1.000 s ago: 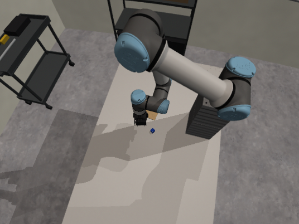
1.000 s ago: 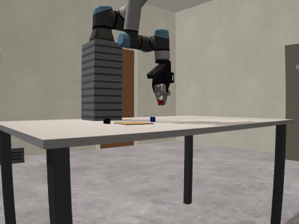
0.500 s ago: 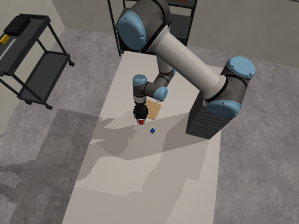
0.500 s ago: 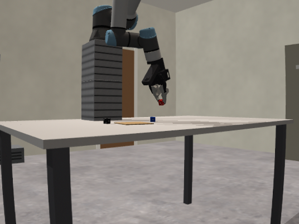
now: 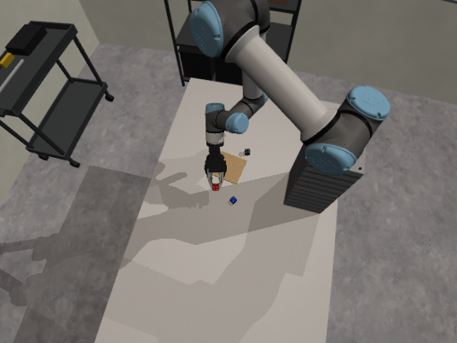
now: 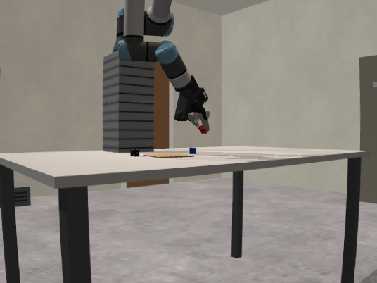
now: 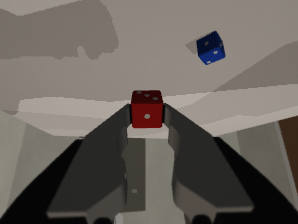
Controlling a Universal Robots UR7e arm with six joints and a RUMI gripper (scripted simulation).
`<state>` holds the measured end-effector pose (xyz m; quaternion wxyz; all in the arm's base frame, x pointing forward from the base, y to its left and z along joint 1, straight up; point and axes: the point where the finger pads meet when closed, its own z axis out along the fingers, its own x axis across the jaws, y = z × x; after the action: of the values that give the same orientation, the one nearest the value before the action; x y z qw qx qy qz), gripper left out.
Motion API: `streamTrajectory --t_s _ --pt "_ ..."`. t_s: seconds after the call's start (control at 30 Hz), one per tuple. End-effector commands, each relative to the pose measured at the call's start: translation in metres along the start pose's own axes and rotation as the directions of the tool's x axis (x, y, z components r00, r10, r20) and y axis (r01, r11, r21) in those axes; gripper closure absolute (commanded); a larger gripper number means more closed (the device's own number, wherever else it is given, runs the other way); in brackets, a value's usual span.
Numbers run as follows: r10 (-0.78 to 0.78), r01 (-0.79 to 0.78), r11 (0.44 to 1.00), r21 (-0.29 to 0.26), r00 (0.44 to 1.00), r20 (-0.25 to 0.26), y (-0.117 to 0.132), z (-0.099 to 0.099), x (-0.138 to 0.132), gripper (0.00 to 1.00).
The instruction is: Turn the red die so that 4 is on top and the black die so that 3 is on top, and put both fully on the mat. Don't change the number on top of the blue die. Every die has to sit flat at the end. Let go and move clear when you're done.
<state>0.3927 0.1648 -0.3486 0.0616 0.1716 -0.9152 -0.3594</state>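
Here we have the two dark jaws of the gripper (image 7: 147,131) clamped on the small red plastic die (image 7: 147,108), which sits only at their very tips, held high above the pale desk (image 6: 105,169) with the wrist tilted at a slant. In the wrist view a single-pip face looks back at us and a face with several pips lies above it; we cannot read that upper count for sure. The hold is shallow, so we judge the first risk to be the cube slipping or pivoting between the pads during a reorientation, which would leave an unknown number up.

Just past the tips, the small blue die (image 5: 233,200) rests on the desk near the spot below the jaws. If we come down there, a finger or the red cube could nudge it and change its top face, which the task forbids.

Further out, the thin tan square mat (image 5: 232,167) lies beside the gripper in the top view, and the small black die (image 5: 246,152) stands off its far corner, apparently not on it. A tilted release could let the red cube tumble, or settle half over the mat's edge and not flat.
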Motion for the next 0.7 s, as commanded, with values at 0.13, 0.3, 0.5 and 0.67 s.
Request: streamTrajectory --t_s 0.13,0.3,0.5,0.67 --pt "-0.007 0.003 0.983 -0.185 1.0 -0.022 -0.0016 0.0015 0.0006 0.94" --pt "-0.006 0.002 0.979 -0.205 1.0 -0.02 -0.0015 0.0012 0.0004 0.94" --pt "-0.006 0.002 0.977 -0.212 1.0 -0.02 -0.0015 0.001 0.0003 0.94" --pt "-0.006 0.002 0.977 -0.212 1.0 -0.02 -0.0032 0.0028 0.0003 0.94"
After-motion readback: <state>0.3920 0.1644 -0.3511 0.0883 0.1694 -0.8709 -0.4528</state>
